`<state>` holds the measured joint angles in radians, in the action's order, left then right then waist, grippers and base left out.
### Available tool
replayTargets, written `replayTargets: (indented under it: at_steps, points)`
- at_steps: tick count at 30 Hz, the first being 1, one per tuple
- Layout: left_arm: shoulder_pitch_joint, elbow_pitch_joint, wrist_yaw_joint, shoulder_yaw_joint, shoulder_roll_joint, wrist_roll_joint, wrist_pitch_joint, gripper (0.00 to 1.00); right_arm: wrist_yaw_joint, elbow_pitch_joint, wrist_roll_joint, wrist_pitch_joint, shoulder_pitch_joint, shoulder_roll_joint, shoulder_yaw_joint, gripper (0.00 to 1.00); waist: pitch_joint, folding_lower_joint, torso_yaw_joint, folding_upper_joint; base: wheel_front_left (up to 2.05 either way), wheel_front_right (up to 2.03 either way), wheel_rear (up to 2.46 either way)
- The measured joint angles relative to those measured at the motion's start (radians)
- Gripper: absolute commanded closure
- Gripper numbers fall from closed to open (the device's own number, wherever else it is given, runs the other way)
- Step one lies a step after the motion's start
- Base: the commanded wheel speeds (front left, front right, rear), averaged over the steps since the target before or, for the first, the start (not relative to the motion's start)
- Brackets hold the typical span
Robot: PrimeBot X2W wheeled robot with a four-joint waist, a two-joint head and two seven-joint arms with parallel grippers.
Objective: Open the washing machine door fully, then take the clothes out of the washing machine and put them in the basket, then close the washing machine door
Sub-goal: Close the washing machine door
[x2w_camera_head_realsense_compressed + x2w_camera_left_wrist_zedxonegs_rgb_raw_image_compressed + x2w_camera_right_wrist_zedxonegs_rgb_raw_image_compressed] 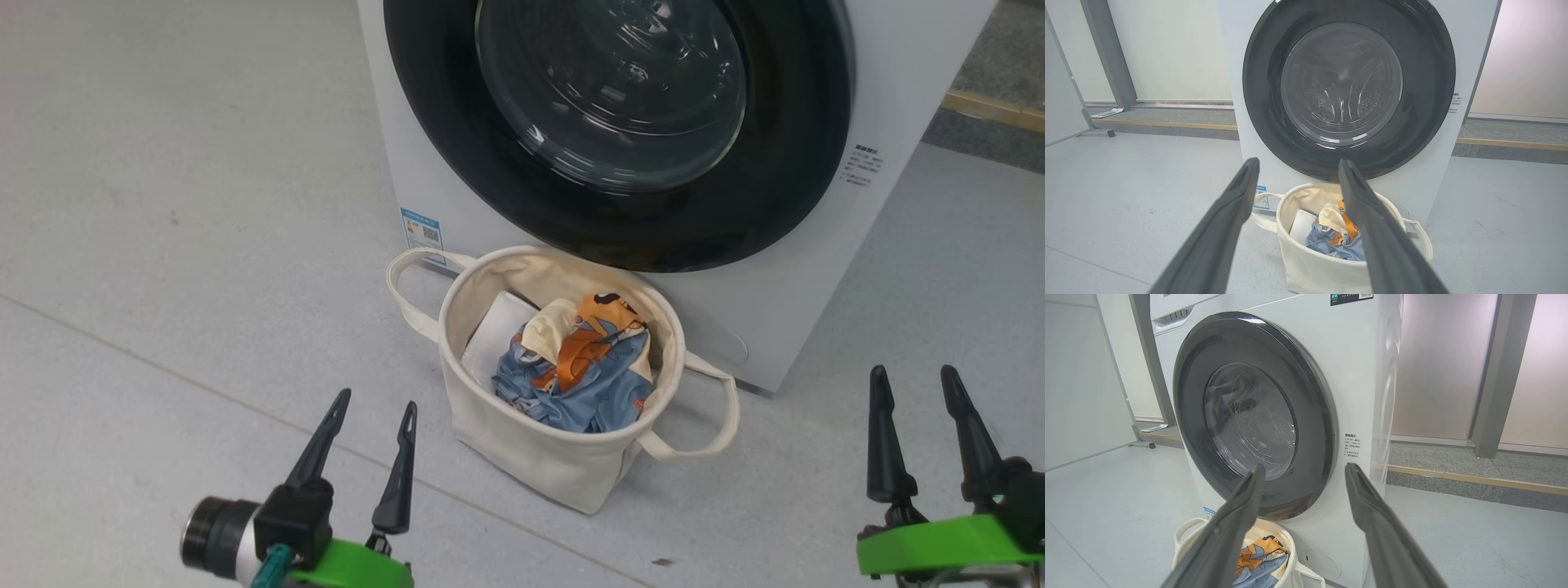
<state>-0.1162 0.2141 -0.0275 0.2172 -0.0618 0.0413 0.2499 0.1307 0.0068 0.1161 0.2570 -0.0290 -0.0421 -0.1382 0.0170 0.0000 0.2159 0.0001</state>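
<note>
The white washing machine (890,73) stands ahead with its round black-rimmed washing machine door (620,106) flat against the front, shut. Through the glass in the left wrist view the washing machine door (1347,85) shows a bare metal drum. The cream basket (522,457) sits on the floor right below the door, holding the clothes (571,367), a light-blue, orange and cream bundle. My left gripper (375,400) hovers open to the basket's lower left. My right gripper (914,380) hovers open to its right. Neither touches anything.
A flat white sheet (498,335) lies in the basket beside the clothes. Grey floor spreads to the left and right of the machine. A raised strip with a wooden edge (1474,479) runs behind it, and grey posts (1110,53) stand at the back wall.
</note>
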Motion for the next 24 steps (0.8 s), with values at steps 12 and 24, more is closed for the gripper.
replayTargets:
  at_steps: [12, 24]
  points:
    - [0.000, -0.033, -0.024, 0.021, -0.007, -0.041, 0.000, 0.00, 0.000, 0.004, 0.008, 0.000, 0.002, 0.000, 0.007, 0.00, -0.003, 0.0000, -0.005, 0.0000, 0.00, 0.00, 0.00]
    - [0.000, -0.043, -0.053, 0.002, -0.007, -0.032, 0.000, 0.00, 0.000, 0.004, 0.008, 0.000, 0.002, 0.000, 0.025, 0.00, -0.001, 0.0000, -0.008, 0.0000, 0.00, 0.00, 0.00]
